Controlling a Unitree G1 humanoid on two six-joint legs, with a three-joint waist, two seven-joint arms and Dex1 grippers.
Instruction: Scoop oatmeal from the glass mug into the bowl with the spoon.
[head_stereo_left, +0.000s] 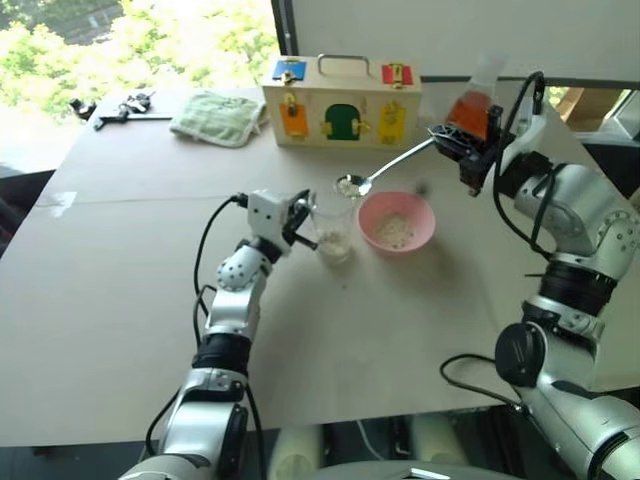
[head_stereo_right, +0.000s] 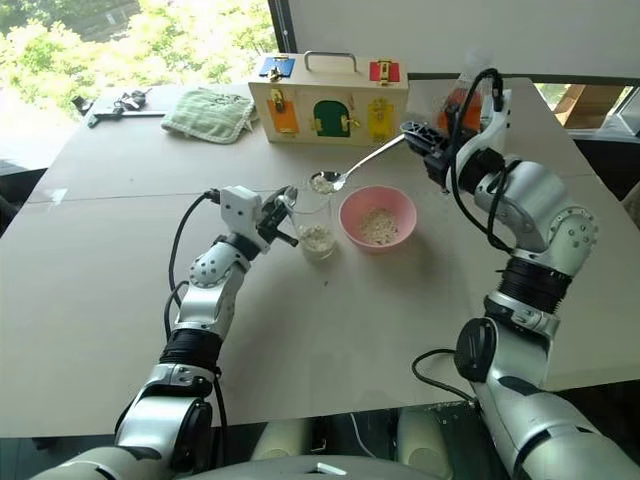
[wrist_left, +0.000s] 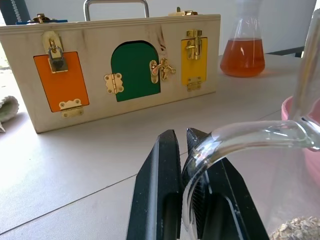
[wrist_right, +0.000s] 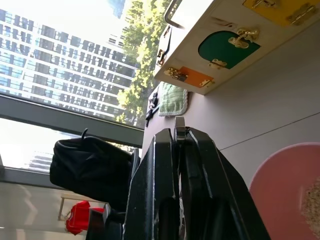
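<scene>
Right gripper (head_stereo_right: 420, 137) clenched the spoon (head_stereo_right: 345, 172), loaded, above the glass mug (head_stereo_right: 314, 222); left gripper (wrist_left: 182, 142) pinched its handle. The bowl (head_stereo_right: 377, 216) beside the mug held some oatmeal (head_stereo_right: 378, 225); more remained.

We see two silver-grey arms (head_stereo_left: 570, 215) with black joint rings, black cables looped alongside, and black two-fingered grippers (head_stereo_left: 300, 222) on white wrist housings.

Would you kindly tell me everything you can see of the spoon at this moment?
The spoon is slim, shiny silver metal, with a long thin handle and a small oval bowl. The right tool is shut on the handle's end. The spoon slopes down from there, its bowl raised over the glass mug, beside the pink bowl, and loaded with pale oatmeal flakes. Only the tool touches it.
</scene>
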